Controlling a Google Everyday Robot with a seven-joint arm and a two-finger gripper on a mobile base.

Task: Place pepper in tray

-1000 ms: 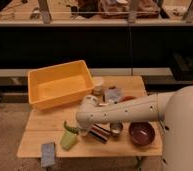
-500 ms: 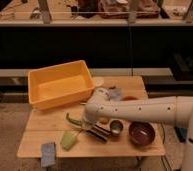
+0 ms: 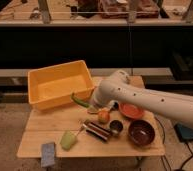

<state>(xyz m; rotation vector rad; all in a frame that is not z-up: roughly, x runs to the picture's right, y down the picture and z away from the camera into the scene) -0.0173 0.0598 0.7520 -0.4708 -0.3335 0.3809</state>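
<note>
The pepper (image 3: 79, 100) is a slender, curved, dark green piece. It hangs in my gripper (image 3: 89, 106), just off the front right corner of the yellow-orange tray (image 3: 40, 80). The gripper is shut on the pepper's right end and holds it above the wooden table (image 3: 40, 131), close to the tray's rim. My white arm (image 3: 150, 102) reaches in from the right. The tray stands at the table's back left with nothing showing inside it.
Below the arm are an orange-yellow fruit (image 3: 104, 116), a small metal can (image 3: 116, 127), a dark bar (image 3: 97, 131), a dark brown bowl (image 3: 141, 133) and a round orange bowl (image 3: 132, 110). A light green cup (image 3: 67, 140) and a blue sponge (image 3: 48, 153) lie at the front left.
The gripper has risen from the table and moved back towards the tray, carrying the pepper with it. The arm has moved up and back too.
</note>
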